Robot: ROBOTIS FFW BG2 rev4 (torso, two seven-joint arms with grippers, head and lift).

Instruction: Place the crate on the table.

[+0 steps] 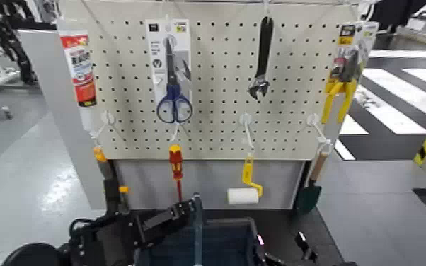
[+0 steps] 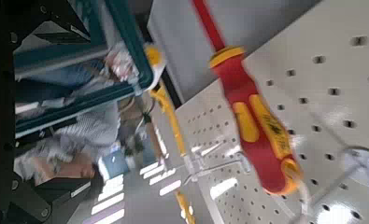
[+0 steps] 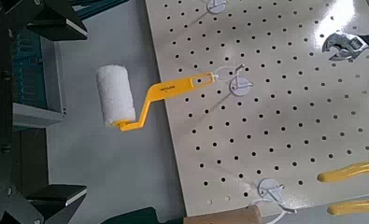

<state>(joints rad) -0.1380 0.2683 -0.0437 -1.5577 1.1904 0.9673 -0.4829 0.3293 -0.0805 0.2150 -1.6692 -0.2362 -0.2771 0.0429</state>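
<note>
Head view: the dark blue-grey ribbed plastic crate [image 1: 219, 244] with its upright teal handle sits near me between my arms, left pincer [image 1: 180, 211] at its rim; grips I cannot tell. Black desk [image 1: 286, 223] beneath; whether it rests there is unclear.

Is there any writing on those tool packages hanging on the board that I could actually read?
None can be read.
Red and white tube: red label with white print, too blurred.
White card behind the blue-handled scissors: small logos at the top, illegible.
Yellow and black card on the yellow-handled pliers: print too small.
Black adjustable wrench: no visible text.
Red and yellow screwdriver, white paint roller: small print on the handles, illegible.
</note>
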